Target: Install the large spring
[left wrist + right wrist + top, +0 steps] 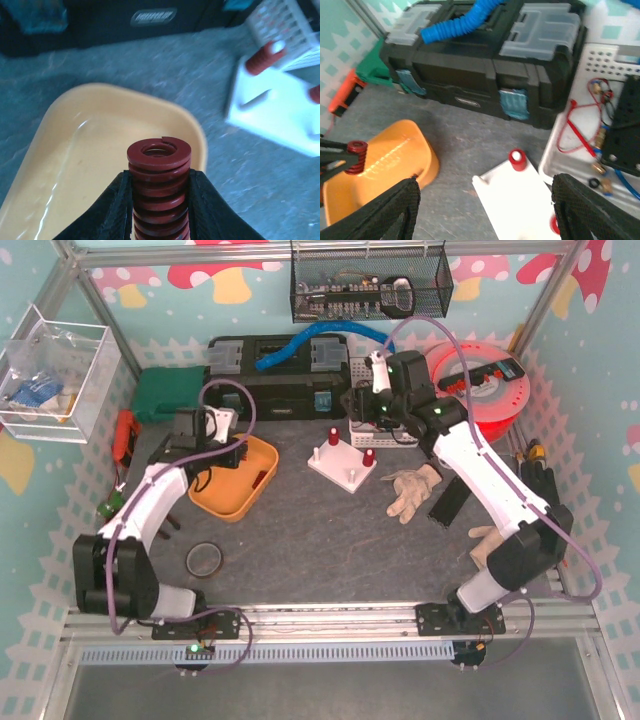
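**Big spring held up, ready for a peg**

The left gripper (159, 182) squeezes the big red spring (159, 156) between its two fingers. The spring stands up straight over the orange tray (90, 145), on the left side of the table. Held this way, its open end can likely slide down onto a peg. The white block (272, 117) with the pegs sits to the right, well apart. The right gripper (487, 202) hangs wide open above the block and holds nothing. Maybe it is there to steady the block.

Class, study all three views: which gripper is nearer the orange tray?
Left. The left gripper, shut on the red spring, hangs over the orange tray; the right gripper hovers apart, near the white fixture.
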You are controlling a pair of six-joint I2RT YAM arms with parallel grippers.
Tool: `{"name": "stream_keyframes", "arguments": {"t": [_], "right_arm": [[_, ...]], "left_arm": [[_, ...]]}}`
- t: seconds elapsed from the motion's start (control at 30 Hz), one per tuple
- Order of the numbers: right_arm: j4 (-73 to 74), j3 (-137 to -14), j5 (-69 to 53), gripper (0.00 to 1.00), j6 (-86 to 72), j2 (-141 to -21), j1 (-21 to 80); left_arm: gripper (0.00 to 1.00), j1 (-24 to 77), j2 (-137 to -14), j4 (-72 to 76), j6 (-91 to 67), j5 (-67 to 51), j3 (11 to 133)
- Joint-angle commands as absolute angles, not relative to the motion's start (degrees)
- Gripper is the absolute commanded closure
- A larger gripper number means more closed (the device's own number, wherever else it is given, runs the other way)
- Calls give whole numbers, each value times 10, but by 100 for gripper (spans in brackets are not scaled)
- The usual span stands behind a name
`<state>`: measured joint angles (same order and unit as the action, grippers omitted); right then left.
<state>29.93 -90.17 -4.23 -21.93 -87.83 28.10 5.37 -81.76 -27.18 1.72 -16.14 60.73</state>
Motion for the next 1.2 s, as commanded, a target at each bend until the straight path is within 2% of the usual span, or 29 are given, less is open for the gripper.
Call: {"name": "stream_keyframes", "arguments": {"t": [0.0, 0.23, 0.43, 0.53, 0.7, 1.17], "right_arm": [[330, -982, -127, 27, -232, -943, 279], [433, -1153, -294, 28, -233, -1077, 282], [582, -1339, -372, 28, -201, -1212, 313], [616, -1392, -409, 31, -195, -1253, 324], [621, -1406, -451, 34, -191, -1280, 333], [626, -1412, -467, 32, -163, -1302, 364]], "left_arm": [[89, 70, -756, -99, 8, -246, 547], [88, 134, -686, 38, 114, -268, 459], [89, 142, -663, 66, 137, -273, 434], [89, 144, -657, 70, 146, -276, 428], [90, 144, -657, 71, 155, -273, 427], [90, 147, -664, 70, 164, -288, 429]]}}
